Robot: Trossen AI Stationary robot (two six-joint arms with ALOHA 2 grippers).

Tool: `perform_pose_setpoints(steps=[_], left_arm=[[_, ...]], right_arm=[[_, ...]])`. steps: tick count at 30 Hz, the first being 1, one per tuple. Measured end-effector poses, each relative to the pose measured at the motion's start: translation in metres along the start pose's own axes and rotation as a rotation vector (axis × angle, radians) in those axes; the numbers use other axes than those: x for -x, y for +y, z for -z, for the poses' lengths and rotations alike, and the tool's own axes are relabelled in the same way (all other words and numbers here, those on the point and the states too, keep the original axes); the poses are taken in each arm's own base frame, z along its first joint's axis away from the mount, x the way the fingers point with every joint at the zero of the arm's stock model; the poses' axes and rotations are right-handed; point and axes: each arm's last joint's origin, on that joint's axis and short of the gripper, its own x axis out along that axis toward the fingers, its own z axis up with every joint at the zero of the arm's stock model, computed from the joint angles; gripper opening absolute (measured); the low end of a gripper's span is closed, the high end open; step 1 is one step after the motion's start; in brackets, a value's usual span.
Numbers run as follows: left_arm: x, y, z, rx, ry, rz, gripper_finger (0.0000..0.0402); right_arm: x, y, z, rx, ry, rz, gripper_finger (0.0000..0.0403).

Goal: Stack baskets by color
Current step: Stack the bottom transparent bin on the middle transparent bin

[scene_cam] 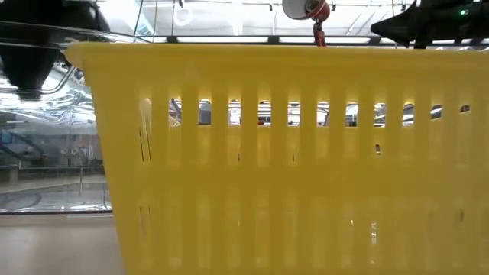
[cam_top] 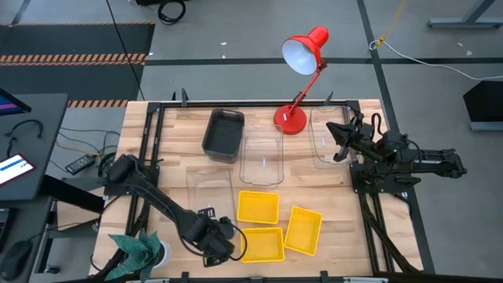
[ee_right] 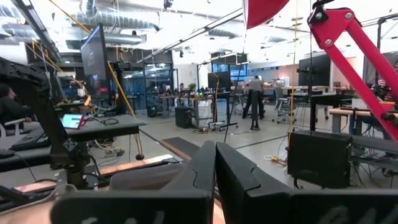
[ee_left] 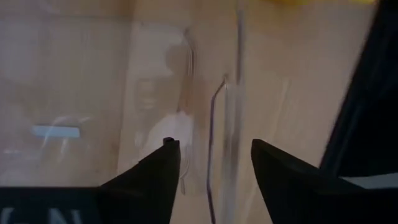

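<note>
Clear see-through plastic basket (cam_top: 209,187) lying just ahead of left gripper (ee_left: 211,155), fingers spread wide, holding nothing. Needing jaws straddling its rim squarely before closing. Right gripper (ee_right: 216,180) waiting pinched together beside red desk lamp (cam_top: 302,71).

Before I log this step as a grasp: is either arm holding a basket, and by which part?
Nothing is held. The left gripper has open jaws straddling a clear basket wall; the right gripper is shut on nothing.
</note>
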Motion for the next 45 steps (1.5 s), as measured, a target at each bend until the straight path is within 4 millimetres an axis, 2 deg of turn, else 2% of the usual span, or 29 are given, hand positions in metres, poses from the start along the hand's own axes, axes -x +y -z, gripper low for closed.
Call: perform_pose_setpoints(steps=[9, 15, 16, 19, 24, 27, 32, 37, 45], left_arm=[[-0.029, 0.001, 0.002, -0.027, 0.093, -0.090, 0.0127], [-0.033, 0.003, 0.005, -0.041, 0.148, -0.108, 0.0020], [-0.032, 0.004, 0.005, -0.041, 0.155, -0.107, 0.0013], [-0.021, 0.006, 0.006, -0.037, 0.183, -0.107, 0.0012], [0.014, 0.006, 0.004, -0.033, 0.229, -0.180, 0.0006], [0.037, 0.006, 0.001, -0.040, 0.201, -0.242, 0.0006], [0.065, 0.003, -0.002, -0.087, 0.120, -0.307, 0.0005], [0.076, 0.007, -0.015, -0.190, -0.029, -0.391, 0.0005], [0.075, 0.036, -0.043, -0.260, -0.099, -0.553, 0.0005]], right_arm=[[0.000, 0.000, 0.000, -0.009, 0.003, 0.000, 0.0016], [0.000, 0.000, 0.000, -0.010, 0.004, 0.000, 0.0016], [0.000, 0.000, 0.000, -0.009, 0.004, 0.000, 0.0016], [0.000, 0.000, 0.000, -0.009, 0.004, 0.000, 0.0016], [0.000, 0.000, 0.000, -0.009, 0.004, 0.000, 0.0016], [0.000, 0.000, 0.000, -0.022, 0.004, 0.000, 0.0016], [0.000, 0.000, 0.001, -0.027, 0.006, -0.001, 0.0016], [0.000, 0.000, 0.001, -0.026, 0.006, -0.001, 0.0016], [0.000, 0.000, 0.001, -0.070, 0.011, -0.009, 0.0016]])
